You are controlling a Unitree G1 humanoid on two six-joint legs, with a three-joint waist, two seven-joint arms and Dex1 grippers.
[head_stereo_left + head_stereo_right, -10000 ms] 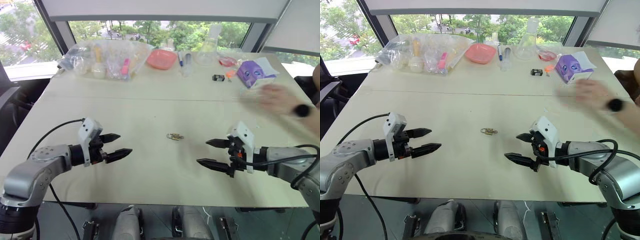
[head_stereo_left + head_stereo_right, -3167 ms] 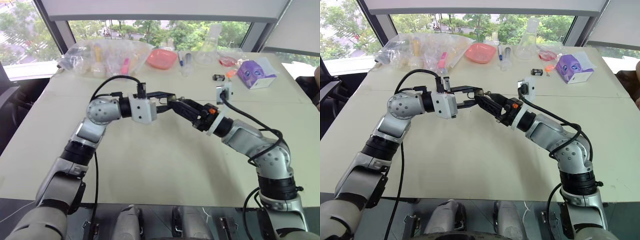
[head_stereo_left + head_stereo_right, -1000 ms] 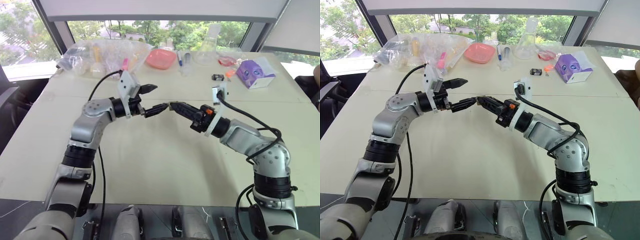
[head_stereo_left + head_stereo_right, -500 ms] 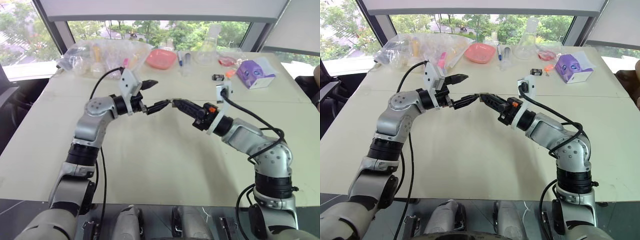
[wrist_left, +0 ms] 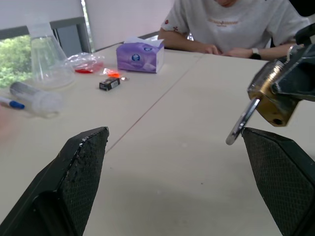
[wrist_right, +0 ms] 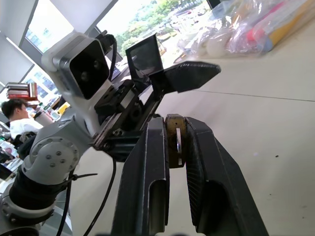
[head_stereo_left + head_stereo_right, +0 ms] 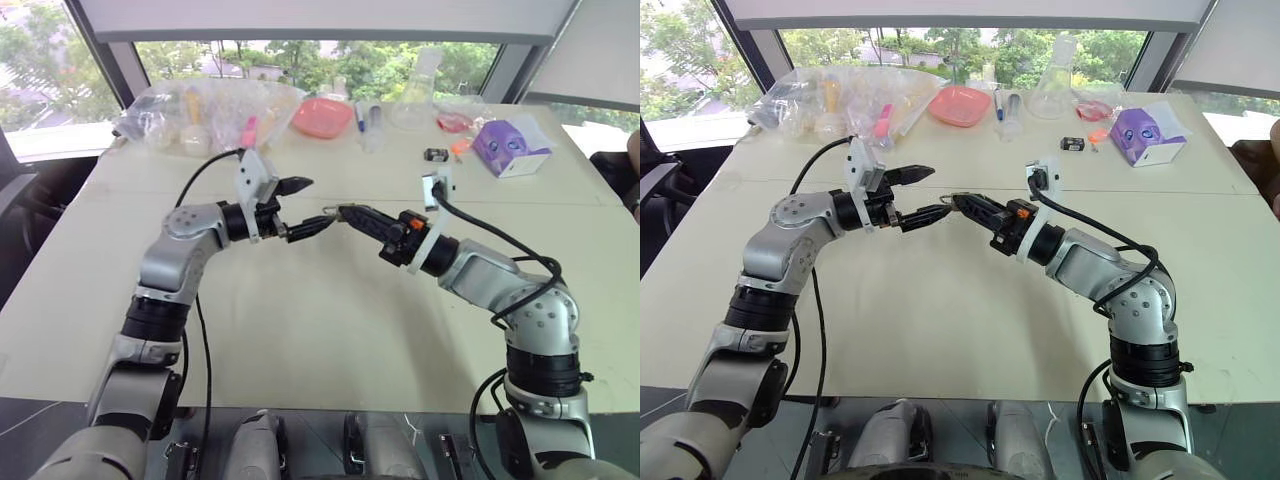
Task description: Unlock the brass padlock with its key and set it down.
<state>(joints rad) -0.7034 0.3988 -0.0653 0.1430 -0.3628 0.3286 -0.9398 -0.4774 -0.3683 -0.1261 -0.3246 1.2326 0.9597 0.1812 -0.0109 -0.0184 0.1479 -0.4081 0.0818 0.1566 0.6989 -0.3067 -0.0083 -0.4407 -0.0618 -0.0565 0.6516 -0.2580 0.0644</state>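
Along the far edge of the pale, matte surface [image 7: 320,330], from left to right, lie a heap of crinkled clear plastic bags [image 7: 205,115] holding coloured items, a shallow pink dish [image 7: 322,117], a clear syringe [image 7: 372,128], a glass conical flask [image 7: 418,100], a small black gadget [image 7: 436,155] and a purple tissue box [image 7: 510,146]; all stand well apart from the arms, and nothing blocks the space between the two grippers. A person in a white shirt [image 5: 236,24] sits at the surface's right side, forearms resting on it. The left gripper [image 7: 300,205] hangs above the middle of the surface with its black, rough-textured fingers [image 5: 81,172] spread wide and empty. Just beside it, pointing toward it, the right gripper [image 7: 345,212] has its smooth black fingers [image 6: 147,167] closed on the padlock [image 5: 273,98], held in the air between the two grippers. The padlock has a boxy brass body with a round hole in its shackle end, and its thin silvery shackle [image 5: 241,123] sticks out toward the left gripper, close to one finger's tip. Whether the shackle is released I cannot tell.
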